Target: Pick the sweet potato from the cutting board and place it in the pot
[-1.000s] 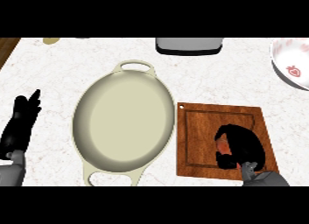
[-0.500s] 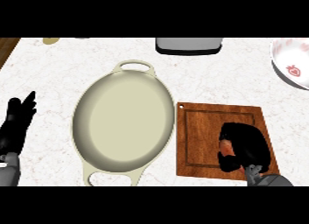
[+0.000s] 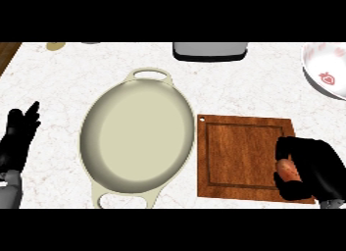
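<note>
From the head view we judge the task as only begun: our right hand [image 3: 316,169] has its fingers curled round the orange, oblong sweet potato [image 3: 285,169], which sits over the right edge of the wooden cutting board [image 3: 237,152], though we cannot tell whether it has lifted clear, and the carry to the pot [image 3: 137,135] remains. The pot is a smooth, cream oval with looped handles, holding nothing, on pale marbled counter [image 3: 248,88]. Our left hand [image 3: 14,144] rests at the left edge, fingers straight.

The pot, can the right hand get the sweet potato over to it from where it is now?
Probably yes. The right hand is already curled round the sweet potato at the cutting board's right edge, and only bare board lies between it and the open pot.
</note>
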### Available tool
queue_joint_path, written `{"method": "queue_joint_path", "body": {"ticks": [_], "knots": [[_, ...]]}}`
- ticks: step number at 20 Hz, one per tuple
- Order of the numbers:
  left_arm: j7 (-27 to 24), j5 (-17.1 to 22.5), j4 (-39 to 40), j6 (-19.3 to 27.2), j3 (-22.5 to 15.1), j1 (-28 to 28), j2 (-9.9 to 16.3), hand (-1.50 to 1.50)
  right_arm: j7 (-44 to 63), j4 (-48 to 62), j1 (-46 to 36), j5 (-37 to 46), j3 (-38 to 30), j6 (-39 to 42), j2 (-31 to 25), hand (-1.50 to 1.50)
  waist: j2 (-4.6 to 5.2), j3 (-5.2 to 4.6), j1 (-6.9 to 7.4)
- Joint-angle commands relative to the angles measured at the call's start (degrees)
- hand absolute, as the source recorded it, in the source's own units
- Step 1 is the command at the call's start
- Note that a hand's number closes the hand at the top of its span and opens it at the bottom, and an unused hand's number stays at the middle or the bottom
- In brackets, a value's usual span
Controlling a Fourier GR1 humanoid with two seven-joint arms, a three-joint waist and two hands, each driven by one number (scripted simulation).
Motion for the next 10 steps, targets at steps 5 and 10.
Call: {"method": "queue_joint_path", "body": {"ticks": [5,10], "knots": [[0.2,0.3,-0.8,-0.6,0.9,2.0,0.4,0.00,-4.6,-20.1,2.5,-4.3,-7.3,-5.3,-2.1,1.50,-0.39,0.00,-0.46],[-2.2,-1.0,0.9,1.1,-0.4,1.6,-2.0,0.00,-4.3,-28.0,-2.5,-8.5,-6.0,-9.3,5.2,1.50,-0.08,-0.01,0.08]]}}
